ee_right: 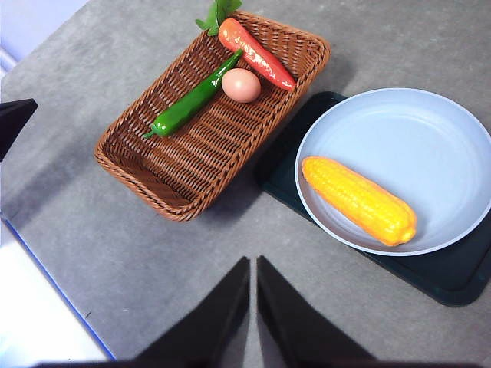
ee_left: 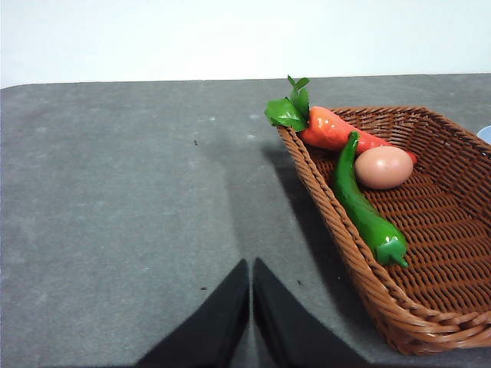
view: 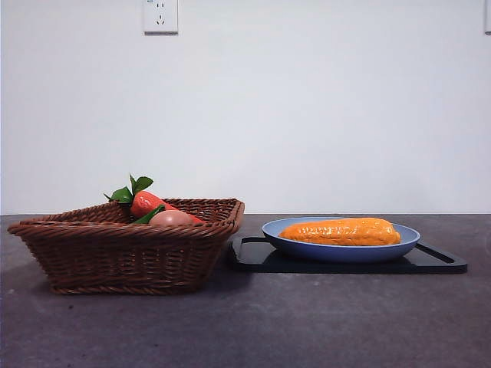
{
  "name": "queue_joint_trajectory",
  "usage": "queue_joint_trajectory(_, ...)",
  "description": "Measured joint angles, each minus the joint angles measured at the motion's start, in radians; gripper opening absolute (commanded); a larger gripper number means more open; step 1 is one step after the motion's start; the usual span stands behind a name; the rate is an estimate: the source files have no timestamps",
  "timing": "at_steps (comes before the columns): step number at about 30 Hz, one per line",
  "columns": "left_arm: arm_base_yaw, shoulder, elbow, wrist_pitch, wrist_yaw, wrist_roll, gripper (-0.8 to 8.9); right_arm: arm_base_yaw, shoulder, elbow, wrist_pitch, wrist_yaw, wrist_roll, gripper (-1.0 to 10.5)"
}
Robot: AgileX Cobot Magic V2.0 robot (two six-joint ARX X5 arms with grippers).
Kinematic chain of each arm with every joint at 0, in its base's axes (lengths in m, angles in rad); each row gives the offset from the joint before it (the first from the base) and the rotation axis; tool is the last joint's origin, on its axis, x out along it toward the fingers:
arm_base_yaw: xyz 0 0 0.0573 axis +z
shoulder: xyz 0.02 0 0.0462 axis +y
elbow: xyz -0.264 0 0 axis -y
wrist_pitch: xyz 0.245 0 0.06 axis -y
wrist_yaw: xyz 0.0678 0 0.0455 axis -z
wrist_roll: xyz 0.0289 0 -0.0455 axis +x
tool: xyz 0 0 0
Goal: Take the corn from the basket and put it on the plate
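Right wrist view: from high over the table, I look down on the corn (ee_right: 359, 199) lying flat inside the plate (ee_right: 430, 130), slanted across its floor, clear of my right gripper (ee_right: 253, 264).

Corn: it rests on the plate, not in the basket (ee_right: 192, 165); I judge the placing done, the cob settled on its side where it cannot roll off over the raised rim.

Plate: light blue, it sits on a black tray (ee_right: 453, 276), just beside the basket's near wall.

Basket: it holds a carrot (ee_right: 257, 52), a green pepper (ee_right: 192, 103) and an egg (ee_right: 241, 85), bunched toward one end, the rest of the weave bare.

My right pincer: the two black jaws stand together with only a thin slit between them, holding nothing, raised well above the table and pointing down at the gap between basket and plate.

My left pincer: the left gripper (ee_left: 251, 272) has its jaws pressed together and empty, low and near level over bare table (ee_left: 115, 192) beside the basket's outer wall.

Front view: neither arm shows; the cob lies low in the plate (view: 341, 247), basket (view: 126, 249) to one side, a wall socket (view: 160, 15) above.

Judgement: both arms look withdrawn to wait; nothing remains to carry.
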Motion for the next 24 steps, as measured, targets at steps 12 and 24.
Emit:
queue_joint_trajectory(12, 0.000, 0.000, 0.000, 0.000, 0.000, 0.000, 0.07, -0.113, -0.150, -0.048, 0.189, 0.045, -0.072, 0.0)
queue_joint_trajectory(24, 0.000, 0.000, 0.000, 0.000, 0.000, 0.000, 0.07, -0.278, -0.570, -0.594, 0.713, 0.099, -0.019, 0.0)
